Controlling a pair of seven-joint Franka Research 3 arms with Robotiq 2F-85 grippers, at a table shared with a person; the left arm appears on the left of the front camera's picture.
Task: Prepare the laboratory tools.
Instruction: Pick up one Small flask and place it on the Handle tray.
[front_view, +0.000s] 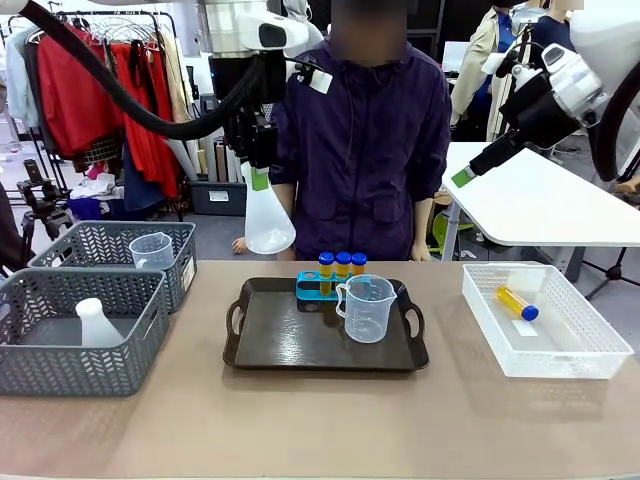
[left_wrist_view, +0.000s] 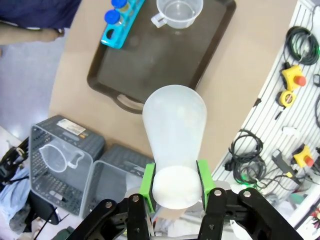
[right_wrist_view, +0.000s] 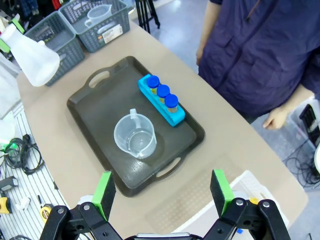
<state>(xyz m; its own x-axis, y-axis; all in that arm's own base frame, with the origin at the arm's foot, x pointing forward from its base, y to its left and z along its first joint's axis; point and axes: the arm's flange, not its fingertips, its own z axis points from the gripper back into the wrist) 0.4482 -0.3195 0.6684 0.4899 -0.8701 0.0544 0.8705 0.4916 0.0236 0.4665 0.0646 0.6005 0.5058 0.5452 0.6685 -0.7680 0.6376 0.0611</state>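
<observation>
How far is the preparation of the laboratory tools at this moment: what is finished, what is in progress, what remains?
Done: the blue rack with three tubes and a clear beaker stand on the black tray.
In hand: the left gripper holds a conical flask by its neck, above the table.
Left: a fourth tube lies in the white basket; the right gripper is open, holding nothing.

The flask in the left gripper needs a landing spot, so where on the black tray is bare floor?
The conical flask hangs in the left gripper. The black tray is bare across its left half and near edge. Its far-right part is crowded by the blue rack and measuring beaker.
</observation>
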